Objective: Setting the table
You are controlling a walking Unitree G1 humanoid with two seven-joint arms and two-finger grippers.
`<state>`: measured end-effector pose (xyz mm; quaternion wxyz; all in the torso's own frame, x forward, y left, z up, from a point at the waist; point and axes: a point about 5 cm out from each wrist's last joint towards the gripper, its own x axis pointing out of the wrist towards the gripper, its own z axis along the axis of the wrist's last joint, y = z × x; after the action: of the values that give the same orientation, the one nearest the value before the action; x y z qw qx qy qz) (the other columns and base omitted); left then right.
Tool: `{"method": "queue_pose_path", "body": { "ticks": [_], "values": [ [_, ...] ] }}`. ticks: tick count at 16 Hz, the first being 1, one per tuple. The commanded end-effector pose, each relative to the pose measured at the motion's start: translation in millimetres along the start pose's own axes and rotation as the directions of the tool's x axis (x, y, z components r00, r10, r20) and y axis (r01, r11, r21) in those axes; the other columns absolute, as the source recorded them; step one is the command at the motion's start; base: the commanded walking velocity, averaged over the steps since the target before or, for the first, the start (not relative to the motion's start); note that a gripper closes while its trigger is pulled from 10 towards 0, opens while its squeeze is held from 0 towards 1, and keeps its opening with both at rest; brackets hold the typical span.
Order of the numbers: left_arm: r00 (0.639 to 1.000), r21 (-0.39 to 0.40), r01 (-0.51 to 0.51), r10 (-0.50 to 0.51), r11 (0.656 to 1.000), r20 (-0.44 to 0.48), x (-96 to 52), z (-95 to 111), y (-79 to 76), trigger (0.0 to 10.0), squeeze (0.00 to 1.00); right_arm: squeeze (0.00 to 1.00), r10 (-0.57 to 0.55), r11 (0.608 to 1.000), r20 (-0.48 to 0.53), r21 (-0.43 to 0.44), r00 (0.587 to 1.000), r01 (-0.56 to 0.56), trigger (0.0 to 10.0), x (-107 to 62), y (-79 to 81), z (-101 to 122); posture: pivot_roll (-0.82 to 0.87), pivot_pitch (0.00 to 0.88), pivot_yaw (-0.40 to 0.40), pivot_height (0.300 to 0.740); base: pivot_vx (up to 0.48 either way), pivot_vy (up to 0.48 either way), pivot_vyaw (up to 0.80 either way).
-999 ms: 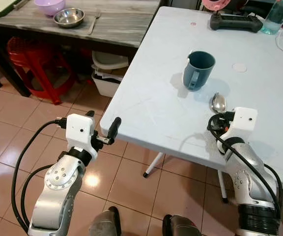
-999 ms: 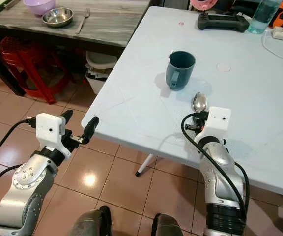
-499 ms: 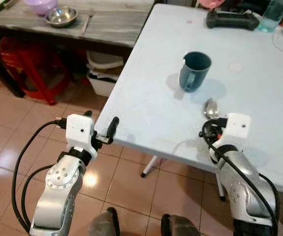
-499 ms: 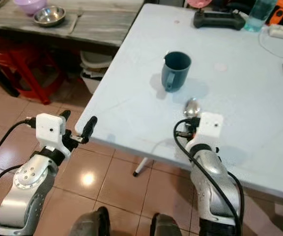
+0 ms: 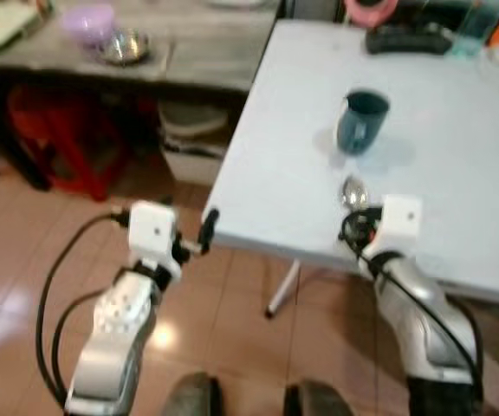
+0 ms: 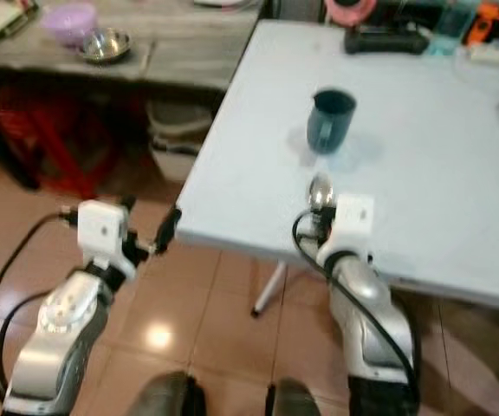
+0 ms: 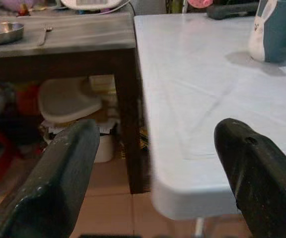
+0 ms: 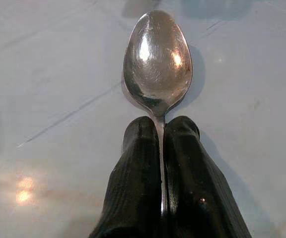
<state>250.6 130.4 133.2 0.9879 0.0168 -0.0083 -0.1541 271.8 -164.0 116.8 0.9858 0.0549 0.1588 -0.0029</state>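
right gripper [image 8: 160, 134] pinched closed, left gripper [image 7: 158, 168] fingers spread wide.

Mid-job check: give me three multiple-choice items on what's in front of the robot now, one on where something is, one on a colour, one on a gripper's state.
1. Where does the mug stand?
A. on the white table
B. on the floor
C. on the dark side table

2. What colour is the mug?
A. red
B. dark blue-grey
C. yellow

3. What is the right gripper doing?
A. hanging open over the floor
B. gripping the mug's handle
C. shut on the spoon

Answers:
1. A, the mug sits upright on the white tabletop, beyond the spoon.
2. B, its wall and handle are dark blue-grey.
3. C, the right wrist view shows both black fingers pressed on the spoon's handle, the bowl sticking out in front.
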Motion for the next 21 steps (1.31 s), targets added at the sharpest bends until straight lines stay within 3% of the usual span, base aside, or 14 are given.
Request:
{"method": "queue_pose_path", "body": {
  "ticks": [1, 3, 4, 8, 11, 14, 21],
  "values": [
    [1.0, 0.023, -0.027, 0.027, 0.999, 0.003, -1.7, 1, 7.8, 10.0, 0.0, 0.0, 0.023, 1.0, -0.04, 0.003, 0.999, -0.022, 0.0, 2.7, 8.1, -12, -0.01, 0.127, 0.048, 0.74, 0.0, 0.428, 0.0],
    [1.0, 0.031, -0.025, 0.024, 0.999, 0.012, -0.7, 1, 7.7, 10.0, 0.0, 0.0, 0.02, 1.0, -0.012, 0.017, 1.0, -0.02, 0.0, 5.0, 8.3, -8, -0.01, 0.128, 0.047, 0.74, 0.255, 0.407, 0.0],
    [1.0, 0.04, -0.023, 0.022, 0.999, 0.021, 0.4, 3, 7.6, 10.0, 0.0, 0.0, 0.007, 0.999, 0.05, 0.033, 0.999, -0.009, 0.0, 5.8, 7.4, 1, -0.01, 0.127, 0.047, 0.74, 0.296, 0.379, 0.0],
    [0.999, 0.051, -0.019, 0.018, 0.999, 0.035, 3.4, 5, 7.8, 10.0, 0.0, 0.0, 0.028, 1.0, 0.193, -0.004, 0.981, -0.028, 0.0, 6.3, 11.6, 24, -0.01, 0.116, 0.046, 0.74, 0.379, 0.289, 0.0],
    [0.998, 0.038, -0.048, 0.046, 0.998, 0.044, 5.3, 6, 12.2, 10.0, 0.0, 0.0, 0.006, 1.0, 0.302, -0.02, 0.953, 0.0, 0.0, 3.4, 6.2, 39, -0.02, 0.109, 0.041, 0.74, 0.424, 0.0, 0.0],
    [0.997, 0.067, -0.048, 0.044, 0.997, 0.063, 8.4, 7, 11.9, 10.0, 0.0, 0.0, -0.005, 0.999, 0.329, -0.032, 0.944, 0.016, 0.0, 3.7, 2.9, 41, -0.02, 0.109, 0.042, 0.74, 0.426, 0.0, 0.0],
    [0.998, 0.053, -0.027, 0.023, 0.998, 0.064, 12.2, 8, 10.6, 10.0, 0.0, 0.0, 0.0, 0.998, 0.383, -0.06, 0.924, 0.024, 0.0, 3.0, 4.3, 46, -0.03, 0.105, 0.047, 0.74, 0.47, 0.0, 0.0]
  ]
}}
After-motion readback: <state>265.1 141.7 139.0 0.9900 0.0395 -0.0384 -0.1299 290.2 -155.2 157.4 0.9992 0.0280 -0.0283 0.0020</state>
